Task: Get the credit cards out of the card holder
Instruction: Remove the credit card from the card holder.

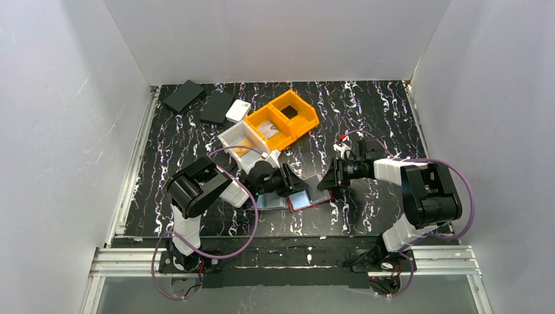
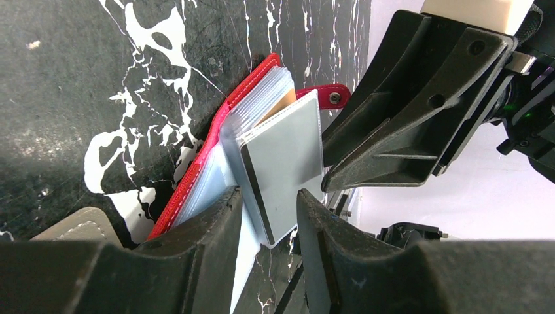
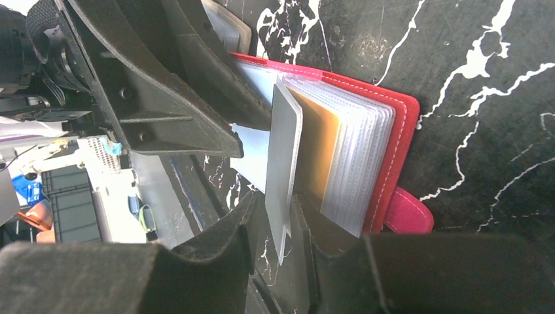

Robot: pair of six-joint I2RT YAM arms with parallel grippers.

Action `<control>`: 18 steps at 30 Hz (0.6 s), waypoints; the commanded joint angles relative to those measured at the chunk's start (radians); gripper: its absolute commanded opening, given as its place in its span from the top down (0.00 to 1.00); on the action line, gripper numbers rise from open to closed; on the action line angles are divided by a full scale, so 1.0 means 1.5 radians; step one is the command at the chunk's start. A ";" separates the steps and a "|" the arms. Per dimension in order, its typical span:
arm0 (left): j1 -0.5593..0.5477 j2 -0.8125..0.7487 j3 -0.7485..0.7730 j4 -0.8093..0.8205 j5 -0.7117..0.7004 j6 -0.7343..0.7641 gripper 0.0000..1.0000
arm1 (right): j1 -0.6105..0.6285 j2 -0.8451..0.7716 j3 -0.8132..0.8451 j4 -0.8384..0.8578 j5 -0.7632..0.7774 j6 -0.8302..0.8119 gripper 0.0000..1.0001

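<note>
My left end effector (image 2: 268, 196) and right end effector (image 3: 275, 199), both part-spread, flank one grey card (image 2: 285, 157) (pinched or not, I cannot tell). It looks light, stiff and slick, so grip its flat faces. It stands among the sleeves (image 3: 357, 157) of the red holder (image 3: 399, 131), open on the worktop (image 2: 65, 78).

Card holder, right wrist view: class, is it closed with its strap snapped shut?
No, the card holder lies open, its clear sleeves fanned out and its pink strap hanging loose.
</note>
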State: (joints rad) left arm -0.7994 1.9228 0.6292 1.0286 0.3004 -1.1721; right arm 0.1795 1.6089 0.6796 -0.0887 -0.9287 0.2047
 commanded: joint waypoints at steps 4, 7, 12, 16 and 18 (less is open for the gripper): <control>0.005 0.012 -0.003 -0.012 -0.004 0.006 0.66 | -0.004 -0.031 0.025 -0.016 0.031 -0.016 0.70; 0.006 0.015 -0.002 -0.012 -0.003 0.005 0.67 | -0.004 -0.033 0.029 -0.022 0.044 -0.024 0.72; 0.005 0.018 0.000 -0.012 -0.001 0.005 0.67 | -0.003 -0.031 0.032 -0.030 0.060 -0.032 0.73; 0.007 0.019 -0.001 -0.012 0.002 0.005 0.67 | -0.004 -0.033 0.033 -0.029 0.065 -0.030 0.73; 0.006 0.020 -0.001 -0.011 0.003 0.005 0.67 | -0.003 -0.031 0.034 -0.028 0.065 -0.030 0.74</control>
State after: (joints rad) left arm -0.7948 1.9396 0.6292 1.0481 0.3046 -1.1843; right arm 0.1776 1.5959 0.6941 -0.1253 -0.8463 0.1795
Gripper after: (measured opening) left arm 0.334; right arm 0.270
